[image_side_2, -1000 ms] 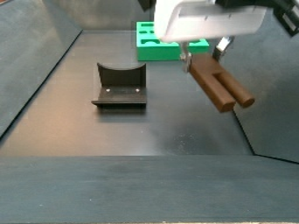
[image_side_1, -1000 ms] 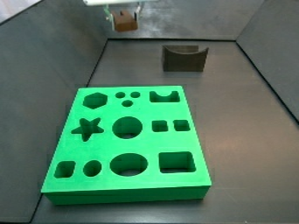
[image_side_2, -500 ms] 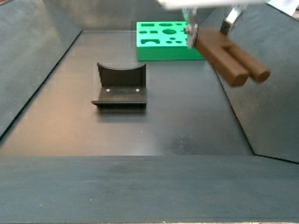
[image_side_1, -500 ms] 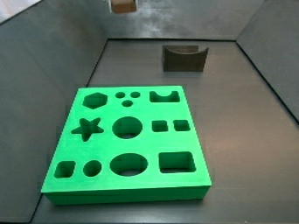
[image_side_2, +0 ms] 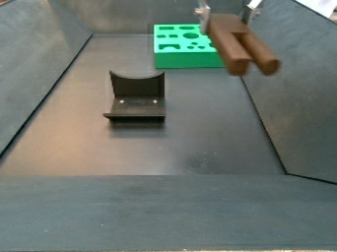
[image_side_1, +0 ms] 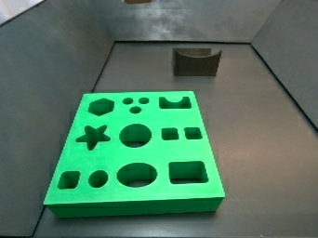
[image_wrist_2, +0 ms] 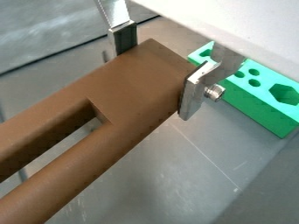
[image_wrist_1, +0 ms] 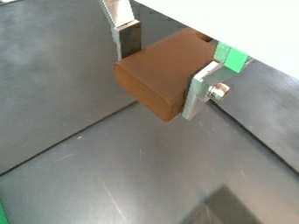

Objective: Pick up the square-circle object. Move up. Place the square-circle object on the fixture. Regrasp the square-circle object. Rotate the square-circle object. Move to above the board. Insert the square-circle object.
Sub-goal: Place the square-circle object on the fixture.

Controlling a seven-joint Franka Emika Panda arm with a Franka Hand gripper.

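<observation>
My gripper (image_wrist_1: 162, 77) is shut on the square-circle object (image_wrist_1: 166, 70), a slim brown wooden peg, and holds it high in the air. In a wrist view the peg (image_wrist_2: 82, 127) runs long with a slot along it, clamped between my silver fingers (image_wrist_2: 197, 89). In a side view the peg (image_side_2: 239, 44) hangs near the top, above and right of the fixture (image_side_2: 134, 96). In a side view only the peg's tip (image_side_1: 136, 2) shows at the top edge. The green board (image_side_1: 134, 152) lies on the floor, and the fixture (image_side_1: 196, 60) stands behind it.
Dark sloping walls (image_side_1: 62, 65) enclose the floor on all sides. The board's corner also shows in a wrist view (image_wrist_2: 260, 92) beyond my fingers.
My gripper has risen with the peg. It has almost left the top of one side view, and it sits higher in the other.
</observation>
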